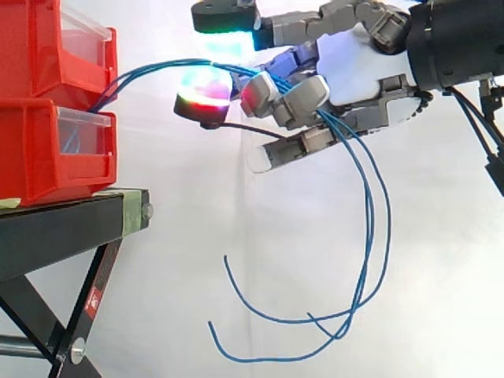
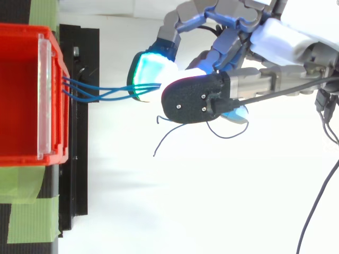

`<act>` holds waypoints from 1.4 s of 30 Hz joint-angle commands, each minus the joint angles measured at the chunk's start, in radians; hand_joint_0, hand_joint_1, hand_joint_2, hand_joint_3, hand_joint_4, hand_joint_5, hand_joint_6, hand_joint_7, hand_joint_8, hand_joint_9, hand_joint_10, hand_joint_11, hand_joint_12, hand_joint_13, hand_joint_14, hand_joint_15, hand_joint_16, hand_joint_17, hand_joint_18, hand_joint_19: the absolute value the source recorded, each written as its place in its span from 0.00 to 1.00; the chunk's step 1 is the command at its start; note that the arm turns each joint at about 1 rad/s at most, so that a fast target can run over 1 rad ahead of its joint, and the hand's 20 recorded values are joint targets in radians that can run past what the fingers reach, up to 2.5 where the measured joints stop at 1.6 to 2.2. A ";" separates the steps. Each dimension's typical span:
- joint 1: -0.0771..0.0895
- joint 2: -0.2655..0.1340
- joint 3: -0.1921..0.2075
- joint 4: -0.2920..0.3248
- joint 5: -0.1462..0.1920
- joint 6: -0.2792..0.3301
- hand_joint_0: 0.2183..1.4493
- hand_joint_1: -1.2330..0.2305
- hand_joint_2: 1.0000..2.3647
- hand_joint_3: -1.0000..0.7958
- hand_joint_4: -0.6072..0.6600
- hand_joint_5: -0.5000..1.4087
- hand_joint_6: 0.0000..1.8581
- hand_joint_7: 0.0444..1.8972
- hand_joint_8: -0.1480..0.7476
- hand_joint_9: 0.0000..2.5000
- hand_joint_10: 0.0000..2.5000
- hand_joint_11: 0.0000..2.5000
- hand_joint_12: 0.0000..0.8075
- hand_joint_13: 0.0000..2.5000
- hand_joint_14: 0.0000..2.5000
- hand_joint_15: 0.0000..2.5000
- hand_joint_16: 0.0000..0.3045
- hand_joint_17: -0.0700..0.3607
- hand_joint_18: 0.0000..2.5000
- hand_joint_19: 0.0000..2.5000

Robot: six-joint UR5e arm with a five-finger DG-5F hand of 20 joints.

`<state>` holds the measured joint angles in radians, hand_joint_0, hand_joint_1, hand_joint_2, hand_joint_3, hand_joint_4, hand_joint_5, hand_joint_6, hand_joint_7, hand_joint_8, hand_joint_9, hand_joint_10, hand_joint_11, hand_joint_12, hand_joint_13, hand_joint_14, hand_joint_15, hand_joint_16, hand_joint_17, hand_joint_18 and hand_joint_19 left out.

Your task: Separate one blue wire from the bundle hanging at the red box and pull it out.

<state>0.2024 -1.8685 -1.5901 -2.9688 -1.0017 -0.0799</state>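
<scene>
hand (image 1: 350, 67): up high, level w/ upper red bin (image 1: 39, 47), well clear of the bins. fingers curled round the blue wires (image 2: 119, 90), closed on several strands at once, not one.
pads: fingertips (image 1: 206, 87) glow red/green/white, just beside where the strands enter the grip.
wires, where: leave the bin fronts abt where upper bin meets lower red bin (image 1: 39, 157), run across the gap to the hand, pass betw the fingers, then drop in long loose loops below it.
wires, look: thin, blue, springy; approx three strands side by side at the bin in top view, crossing nr the hand. free tails curl in mid-air, touching nothing.
step: prob mid-separation; bundle caught, single strand not yet isolated. bin ends not yet out.
next move: needs grip eased so all but one strand slip off, that one pinched firm betw pads, then a straight draw away from the bins.
risk: strands cross nr the hand, so whole bundle may come w/ it.
support: bins sit on black stand (image 1: 63, 228).
</scene>
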 commanded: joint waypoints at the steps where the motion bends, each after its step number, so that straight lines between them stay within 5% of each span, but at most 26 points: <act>1: 0.000 0.000 0.001 -0.004 0.000 0.000 0.27 0.39 0.01 0.38 0.60 0.18 0.46 0.47 0.56 0.51 0.01 0.52 0.44 0.63 0.00 0.64 0.18 0.44 0.32 0.20; 19: 0.000 0.000 0.001 -0.012 0.000 0.015 0.32 0.33 0.02 0.52 0.52 0.17 0.49 0.45 0.57 0.50 0.01 0.52 0.47 0.64 0.00 0.64 0.18 0.46 0.34 0.18; 27: 0.000 0.000 0.001 -0.019 0.000 0.029 0.32 0.29 0.01 0.54 0.59 0.17 0.50 0.43 0.59 0.49 0.01 0.52 0.52 0.64 0.00 0.63 0.20 0.48 0.35 0.18; 36: 0.000 0.000 -0.001 -0.018 0.000 0.029 0.25 0.32 0.01 0.36 0.61 0.16 0.49 0.45 0.55 0.48 0.01 0.52 0.46 0.62 0.00 0.63 0.18 0.45 0.32 0.20; 42: 0.000 0.000 0.001 -0.016 0.000 0.029 0.25 0.37 0.01 0.33 0.61 0.17 0.48 0.44 0.56 0.48 0.01 0.52 0.48 0.62 0.00 0.63 0.18 0.46 0.32 0.20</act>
<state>0.2025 -1.8685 -1.5898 -2.9856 -1.0016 -0.0506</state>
